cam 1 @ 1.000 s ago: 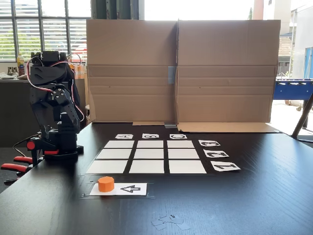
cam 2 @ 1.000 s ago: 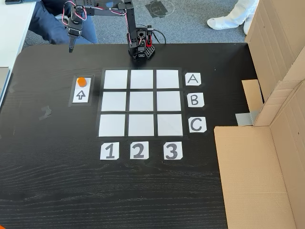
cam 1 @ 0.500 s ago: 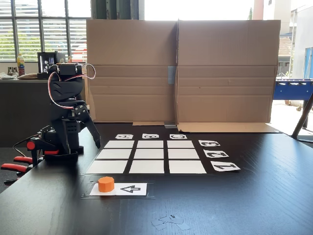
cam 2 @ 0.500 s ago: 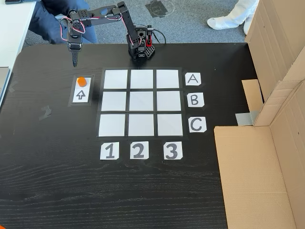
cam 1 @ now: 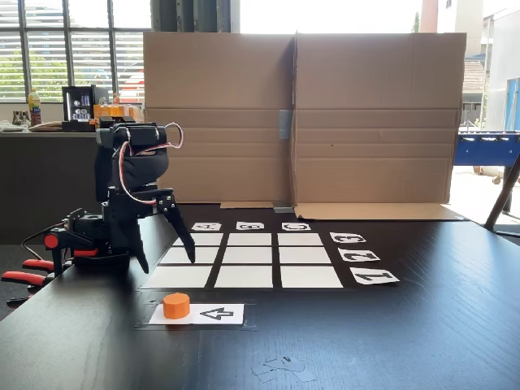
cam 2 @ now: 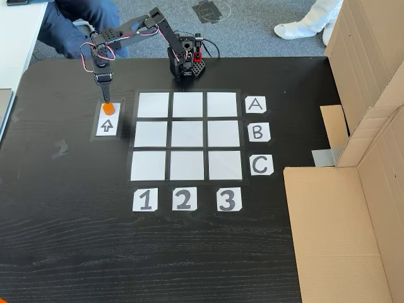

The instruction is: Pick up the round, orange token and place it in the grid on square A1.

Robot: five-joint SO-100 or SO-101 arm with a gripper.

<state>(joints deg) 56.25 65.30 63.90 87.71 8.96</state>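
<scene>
Claw (cam 1: 168, 266) has swung out from the base and dropped over the token (cam 1: 176, 305) since a moment ago.
Its two fingers hang apart, tips down, above the token and not touching it. The token sits just below, on the arrow card (cam 2: 107, 123) on the black worktop (cam 2: 76, 240). The grid (cam 2: 187, 136) lies to the claw's right in the top-down fixed view, square A1 (cam 2: 153, 105) nearest.

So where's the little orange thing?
The token sits on the arrow card, left of the grid in the top-down fixed view, with the open claw above it.
</scene>
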